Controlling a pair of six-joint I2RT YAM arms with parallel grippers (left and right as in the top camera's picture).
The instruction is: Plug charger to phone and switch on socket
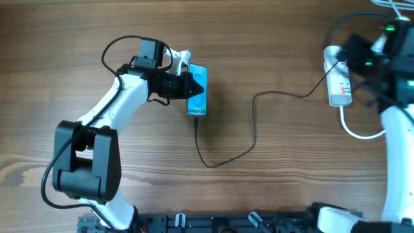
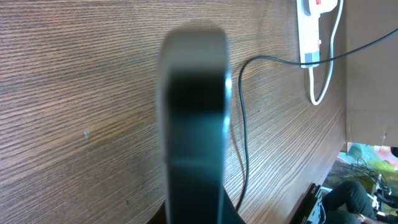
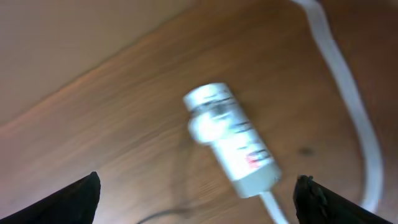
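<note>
The phone (image 1: 199, 90), teal screen up, is held above the wooden table with my left gripper (image 1: 187, 85) shut on its screen and back. In the left wrist view the phone (image 2: 196, 118) fills the space between my jaws (image 2: 196, 213), blurred and edge-on. The thin black charger cable (image 1: 253, 123) runs from the phone's bottom edge in a loop to the white socket (image 1: 338, 84) at the far right; its tip touches the phone's edge. My right gripper (image 3: 199, 186) is wide open and empty above the socket (image 3: 233, 140), which looks blurred.
The socket's white cord (image 1: 356, 133) loops toward the right edge, and it also shows in the right wrist view (image 3: 348, 93). The socket (image 2: 311, 31) and black cable (image 2: 242, 124) show in the left wrist view. A cardboard wall stands beyond the table's right side.
</note>
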